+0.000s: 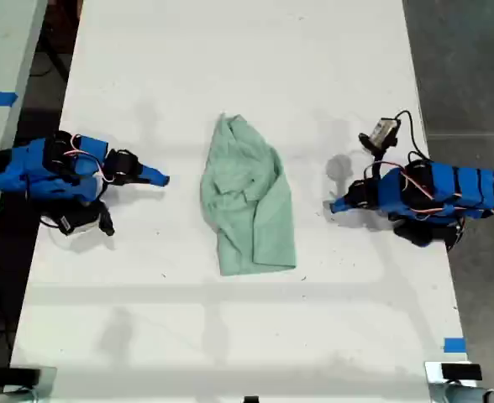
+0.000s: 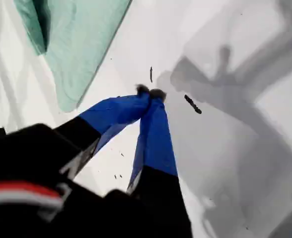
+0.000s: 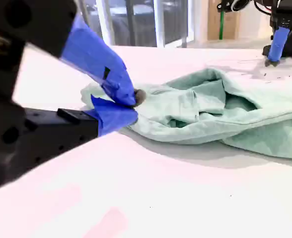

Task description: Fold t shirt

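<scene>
Shirt bunched mid-worktop. First end effector pinched closed, empty; second end effector narrow, empty, just beside the cloth. Risk: grabbing several layers, dragging the bundle instead of unfolding.

A lab or workshop is suggested. A long white table is flanked by grey flooring, and blue tape marks are stuck on the table.
</scene>
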Controlling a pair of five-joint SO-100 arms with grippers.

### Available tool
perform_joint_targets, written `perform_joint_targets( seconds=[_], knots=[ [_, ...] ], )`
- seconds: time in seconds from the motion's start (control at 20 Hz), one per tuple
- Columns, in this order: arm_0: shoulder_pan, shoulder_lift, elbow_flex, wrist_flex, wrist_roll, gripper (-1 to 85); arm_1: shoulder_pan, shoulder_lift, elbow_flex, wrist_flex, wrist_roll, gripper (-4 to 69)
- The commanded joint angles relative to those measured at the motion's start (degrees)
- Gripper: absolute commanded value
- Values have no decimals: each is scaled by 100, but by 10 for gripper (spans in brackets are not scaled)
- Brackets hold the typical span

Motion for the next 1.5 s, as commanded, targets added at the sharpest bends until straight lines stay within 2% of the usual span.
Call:
perform_joint_targets(
  seconds=[0.0, 0.2, 0.4, 0.5, 0.55, 0.7, 0.75, 0.9, 1.0, 1.05, 1.1, 1.2, 1.25, 1.45],
  knots=[
    [-308, 44, -62, 176, -615, 0, 193, 88, 132, 176, 1239, -17],
    [-193, 44, -53, 70, -686, 0, 193, 88, 132, 176, 1301, -17],
    [-97, 44, -9, -114, -659, -1, 149, 88, 79, 290, 1705, -15],
    [-26, 35, -193, 0, -1072, -2, 62, 26, -158, 413, 1916, -14],
    [62, -220, -483, 141, -1521, -3, -44, -264, -492, 413, 2074, -14],
    [800, -3902, -2786, -211, -2461, -3, -352, -3278, -2839, 220, 2145, -14],
    [1116, -5379, -3964, -264, -2522, -3, -536, -4482, -3832, 220, 2145, -14],
    [1951, -9343, -8104, 923, -2927, -2, -1143, -7137, -6302, 308, 2153, -15],
    [2329, -11197, -10222, 1450, -3015, -2, -1468, -8297, -7444, 422, 2180, -17],
    [2461, -11936, -11048, 1626, -3059, 47, -1608, -8736, -7884, 466, 2215, -19],
    [2566, -12586, -11751, 1749, -3067, 98, -1731, -9053, -8165, 483, 2338, 18],
    [2654, -13623, -12709, 1969, -3129, 145, -1854, -9501, -8552, 554, 2399, 162],
    [2663, -13887, -12797, 1986, -3278, 162, -1872, -9615, -8640, 563, 2399, 197],
    [2479, -14458, -12797, 1925, -3428, 180, -1942, -9967, -8991, 545, 2329, 229]
  ],
)
